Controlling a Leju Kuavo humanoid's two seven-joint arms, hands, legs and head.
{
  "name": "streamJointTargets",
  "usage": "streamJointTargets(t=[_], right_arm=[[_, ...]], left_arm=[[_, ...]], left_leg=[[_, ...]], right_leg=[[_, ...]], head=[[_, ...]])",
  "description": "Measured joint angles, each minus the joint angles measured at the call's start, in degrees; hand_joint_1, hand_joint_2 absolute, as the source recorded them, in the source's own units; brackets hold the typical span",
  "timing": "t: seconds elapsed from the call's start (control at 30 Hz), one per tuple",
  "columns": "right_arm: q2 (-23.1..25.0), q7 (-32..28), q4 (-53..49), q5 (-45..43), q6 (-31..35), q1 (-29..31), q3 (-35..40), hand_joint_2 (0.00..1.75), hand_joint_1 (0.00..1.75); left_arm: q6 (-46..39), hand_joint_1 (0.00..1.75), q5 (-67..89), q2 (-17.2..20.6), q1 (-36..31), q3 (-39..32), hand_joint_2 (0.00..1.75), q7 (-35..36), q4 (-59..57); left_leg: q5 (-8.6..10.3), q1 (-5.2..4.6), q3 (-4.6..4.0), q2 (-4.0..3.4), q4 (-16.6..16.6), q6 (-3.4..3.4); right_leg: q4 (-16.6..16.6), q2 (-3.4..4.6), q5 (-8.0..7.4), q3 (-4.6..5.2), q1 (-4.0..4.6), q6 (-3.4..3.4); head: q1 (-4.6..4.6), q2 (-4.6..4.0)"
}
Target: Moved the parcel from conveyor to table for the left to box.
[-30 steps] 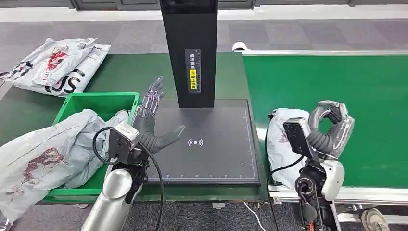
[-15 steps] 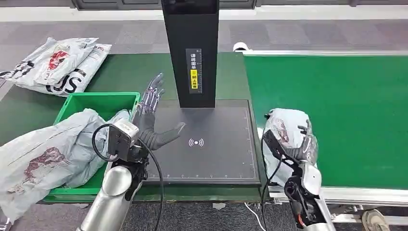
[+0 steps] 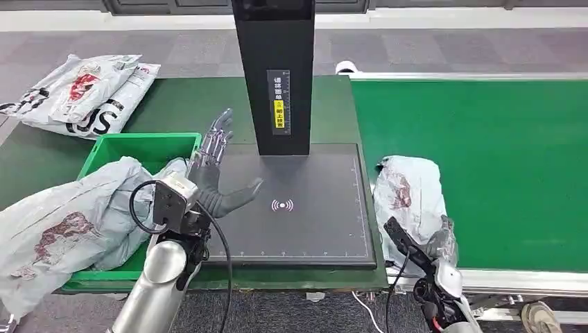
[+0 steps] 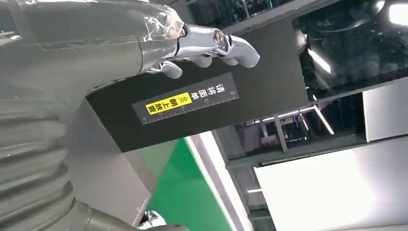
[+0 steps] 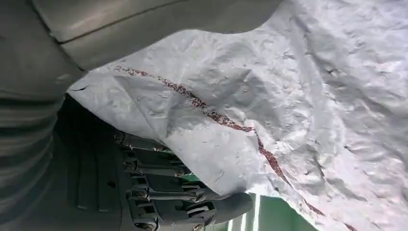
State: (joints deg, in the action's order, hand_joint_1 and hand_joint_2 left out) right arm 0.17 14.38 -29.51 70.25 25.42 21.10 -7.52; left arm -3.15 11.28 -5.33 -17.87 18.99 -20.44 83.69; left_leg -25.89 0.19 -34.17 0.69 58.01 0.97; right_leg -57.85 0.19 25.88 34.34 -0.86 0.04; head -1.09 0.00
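Crumpled grey parcel (image 3: 409, 196) w/ red print at conveyor (image 3: 499, 152) edge, being reached for by right robot hand (image 3: 438, 244); left robot hand (image 3: 211, 173) open, empty.

Black upright column (image 3: 274, 73) stands at centre, carrying a white-and-yellow label strip (image 3: 279, 99). Flat black platform (image 3: 305, 229) spreads from the column's foot. Grey carpet-tile floor (image 3: 430, 47) runs behind the column. Green surface (image 3: 177, 104) lies left of it, with printed grey mailer bags (image 3: 80, 94) at its far left corner.
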Motion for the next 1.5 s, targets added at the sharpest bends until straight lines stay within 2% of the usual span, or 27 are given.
streamJointTargets(t=[0.27, 0.57, 0.67, 0.77, 0.93, 1.2, 1.23, 1.27, 1.33, 1.5], right_arm=[[-0.13, 0.68, 2.32, 1.11, -2.23, 1.76, -0.15, 1.75, 1.75], [-0.2, -3.37, 2.45, 1.4, 4.35, 2.29, -0.33, 1.75, 1.75], [0.0, -5.27, 1.05, 0.5, 7.02, 2.11, -0.33, 1.75, 1.75], [0.61, -10.25, -3.64, -2.18, 12.61, 1.2, -0.33, 1.75, 1.75], [1.35, -9.66, -9.56, -2.67, 11.76, 0.13, -0.33, 1.75, 1.75], [1.55, -9.68, -11.65, -2.67, 11.78, -0.47, -0.33, 1.75, 1.75], [1.6, -10.91, -12.66, -3.32, 12.76, -0.76, -0.33, 1.75, 1.75], [3.59, -21.48, -20.41, -4.51, 14.47, -3.3, -2.26, 1.75, 1.75], [5.84, -29.32, -27.33, -6.36, 14.82, -4.11, -4.16, 1.75, 1.75], [9.85, -35.85, -44.52, -11.23, 14.88, -5.9, -4.48, 1.75, 1.75]], left_arm=[[-0.46, 0.0, 0.02, 0.37, 0.65, -0.04, 1.75, 0.0, 0.83], [-1.14, 0.0, 0.61, 0.39, 1.33, -0.74, 1.75, 0.18, 1.97], [-1.27, 0.0, 0.63, 0.39, 1.68, -0.87, 1.75, 0.2, 2.36], [-1.55, 0.0, 1.18, 0.39, 1.95, -0.9, 1.75, 0.26, 2.75], [-1.71, 0.0, 1.35, 0.35, 2.09, -0.9, 1.75, 0.28, 3.01], [-1.71, 0.0, 1.36, 0.35, 2.1, -0.92, 1.75, 0.28, 3.04], [-1.7, 0.0, 1.36, 0.35, 2.1, -0.92, 1.75, 0.28, 3.06], [-1.79, 0.0, 1.4, 0.31, 2.17, -0.92, 1.75, 0.28, 3.15], [-1.84, 0.0, 1.57, 0.28, 2.17, -0.92, 1.75, 0.28, 3.13], [-2.14, 0.0, 1.62, -0.18, 2.15, -0.92, 1.75, -0.59, 2.84]], left_leg=[[0.0, 0.0, 0.02, -0.02, 0.01, -0.01], [0.01, -0.01, 0.02, -0.02, 0.04, 0.0], [0.02, 0.0, 0.01, -0.01, 0.03, 0.0], [0.01, 0.0, -0.01, -0.02, 0.03, 0.0], [0.01, 0.0, -0.02, 0.0, 0.03, 0.0], [0.01, 0.0, -0.02, -0.02, 0.03, -0.01], [0.01, 0.0, -0.01, -0.01, 0.04, -0.01], [0.02, 0.0, -0.05, 0.01, 0.03, -0.01], [0.01, -0.01, -0.04, -0.06, 0.03, 0.0], [0.02, 0.0, -0.05, 0.0, 0.01, 0.01]], right_leg=[[0.0, 0.01, -0.01, -0.03, -0.02, 0.01], [0.0, 0.03, -0.06, -0.03, -0.01, 0.06], [0.0, 0.02, -0.06, -0.02, 0.01, 0.06], [0.0, 0.04, -0.06, 0.01, 0.0, 0.06], [0.0, 0.01, -0.05, 0.01, -0.02, 0.07], [0.0, 0.02, -0.05, 0.01, -0.04, 0.07], [0.0, 0.02, -0.05, 0.0, -0.04, 0.08], [0.0, 0.0, -0.06, 0.03, -0.04, 0.08], [0.0, 0.07, -0.07, 0.08, 0.01, 0.07], [0.0, 0.01, -0.03, 0.07, 0.04, 0.04]], head=[[0.02, 0.0], [0.0, 0.0], [0.02, -0.02], [0.02, -0.02], [0.02, -0.02], [0.0, 0.0], [0.02, 0.0], [0.02, 0.0], [0.02, -0.02], [0.02, -0.02]])
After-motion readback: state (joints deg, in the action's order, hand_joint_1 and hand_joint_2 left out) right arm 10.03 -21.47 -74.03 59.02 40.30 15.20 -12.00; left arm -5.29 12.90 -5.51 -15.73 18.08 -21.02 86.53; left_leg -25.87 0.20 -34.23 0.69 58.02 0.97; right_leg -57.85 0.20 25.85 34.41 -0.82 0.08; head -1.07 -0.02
